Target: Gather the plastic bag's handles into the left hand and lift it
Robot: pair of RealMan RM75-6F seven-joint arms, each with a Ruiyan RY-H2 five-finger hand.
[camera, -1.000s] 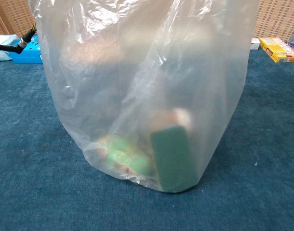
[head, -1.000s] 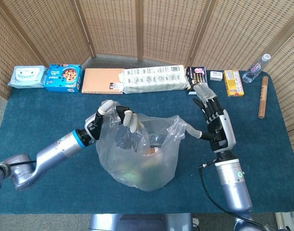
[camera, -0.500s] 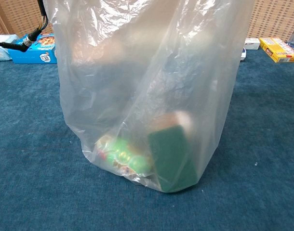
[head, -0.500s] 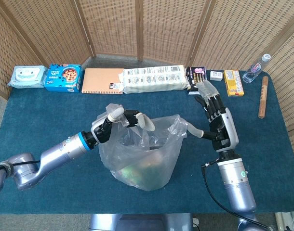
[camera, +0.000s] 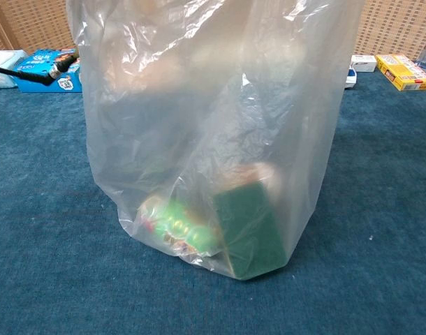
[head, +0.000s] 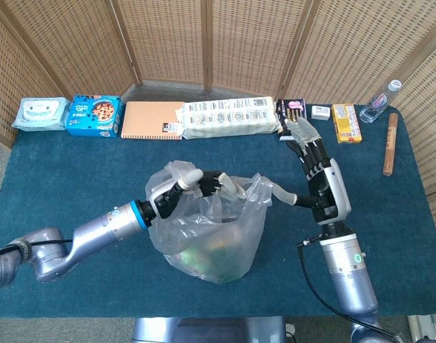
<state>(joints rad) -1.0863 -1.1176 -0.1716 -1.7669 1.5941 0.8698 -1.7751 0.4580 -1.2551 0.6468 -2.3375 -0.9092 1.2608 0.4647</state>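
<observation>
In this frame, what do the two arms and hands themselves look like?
Both arms are silver-grey metal tubes. The left arm has a blue ring near its wrist; the right arm carries a small green mark and a thin black cable looping off its side. The left hand and right hand are black-framed with pale fingers; the right hand's back has a white-grey cover.

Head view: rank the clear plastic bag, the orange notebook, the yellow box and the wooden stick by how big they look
1. Clear plastic bag, though it sits nearer the camera.
2. Orange notebook.
3. Yellow box and wooden stick: too alike to rank; the stick is longer, the box wider.
</observation>
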